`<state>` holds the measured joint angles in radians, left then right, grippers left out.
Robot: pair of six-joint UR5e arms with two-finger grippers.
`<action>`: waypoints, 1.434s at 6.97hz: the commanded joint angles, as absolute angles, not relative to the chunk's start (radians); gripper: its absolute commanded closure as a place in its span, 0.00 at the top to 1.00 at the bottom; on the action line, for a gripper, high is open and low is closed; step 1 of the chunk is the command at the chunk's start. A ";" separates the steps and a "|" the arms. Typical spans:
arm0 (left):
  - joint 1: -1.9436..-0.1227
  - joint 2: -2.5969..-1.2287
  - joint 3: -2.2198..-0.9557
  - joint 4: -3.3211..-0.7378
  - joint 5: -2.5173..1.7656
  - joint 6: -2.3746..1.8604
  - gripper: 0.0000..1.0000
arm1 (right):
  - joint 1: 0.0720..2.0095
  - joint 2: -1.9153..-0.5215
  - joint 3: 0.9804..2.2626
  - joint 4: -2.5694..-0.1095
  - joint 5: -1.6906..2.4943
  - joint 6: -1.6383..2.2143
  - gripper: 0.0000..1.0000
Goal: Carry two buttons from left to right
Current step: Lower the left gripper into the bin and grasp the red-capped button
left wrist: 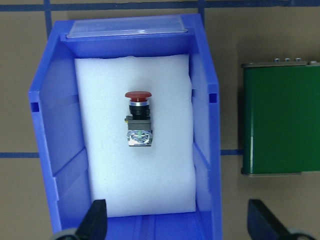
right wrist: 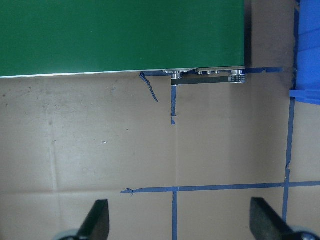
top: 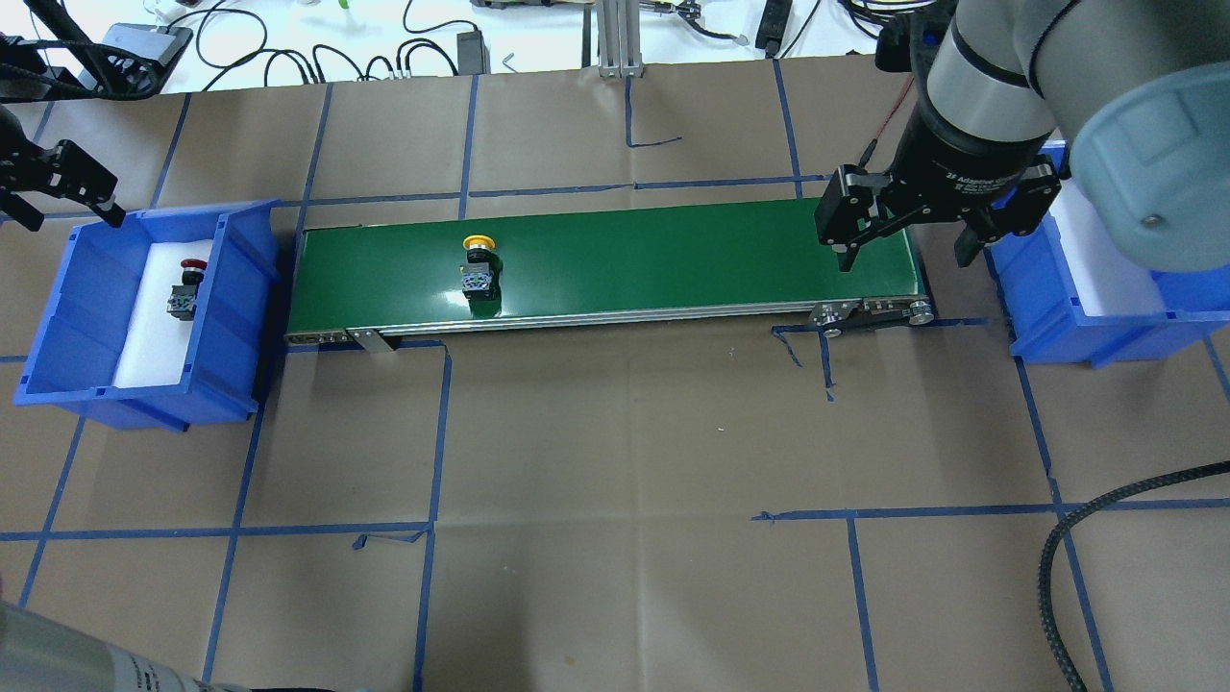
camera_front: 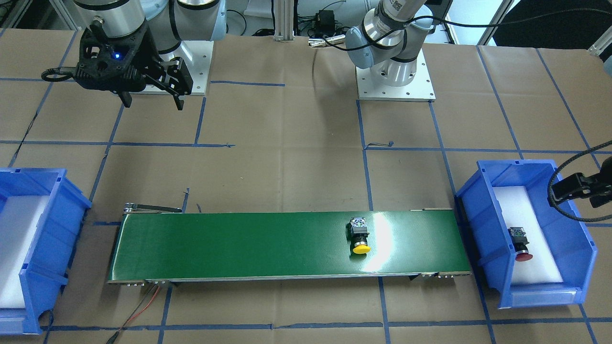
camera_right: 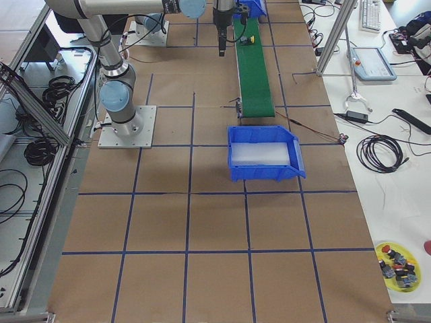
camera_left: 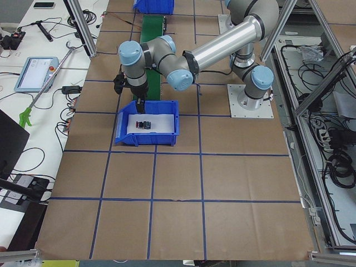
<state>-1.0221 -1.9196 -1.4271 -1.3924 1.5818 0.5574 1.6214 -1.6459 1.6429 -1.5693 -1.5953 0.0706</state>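
overhead, the left gripper (top: 75,219) is partly cropped.

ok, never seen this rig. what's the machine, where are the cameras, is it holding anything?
A left arm and a right arm stand bolted to a paper-covered table, each ending in a two-finger pincer. Two pictures look down on the table from opposite long sides, two from its ends, and two come from cameras on the wrists. A green conveyor belt runs between two blue bins. The yellow button lies on the belt; the red button lies on white foam in the left bin. The left pincer hangs open above that bin, the right pincer hangs open near the belt's other end, beside the right bin. Neither holds anything.
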 commanded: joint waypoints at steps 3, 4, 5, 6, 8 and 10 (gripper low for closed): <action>-1.019 -1.928 -1.595 -1.186 1.580 0.558 1.00 | 1.623 -1.646 1.643 -1.571 -1.595 0.071 1.00; -1.019 -1.937 -1.620 -1.145 1.580 0.560 1.00 | 1.623 -1.646 1.643 -1.571 -1.595 0.069 1.00; -1.017 -1.960 -1.626 -1.117 1.580 0.561 1.00 | 1.623 -1.646 1.644 -1.571 -1.595 0.071 1.00; -1.019 -1.994 -1.626 -1.085 1.578 0.561 1.00 | 1.623 -1.646 1.644 -1.571 -1.594 0.071 1.00; -1.020 -2.026 -1.635 -1.045 1.575 0.561 1.00 | 1.623 -1.646 1.644 -1.569 -1.594 0.071 1.00; -1.025 -2.059 -1.658 -0.988 1.580 0.555 1.00 | 1.623 -1.646 1.644 -1.569 -1.592 0.071 1.00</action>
<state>-1.0218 -2.0426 -1.6463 -1.0112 1.5773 0.5600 1.6225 -1.6460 1.6444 -1.5701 -1.5928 0.0706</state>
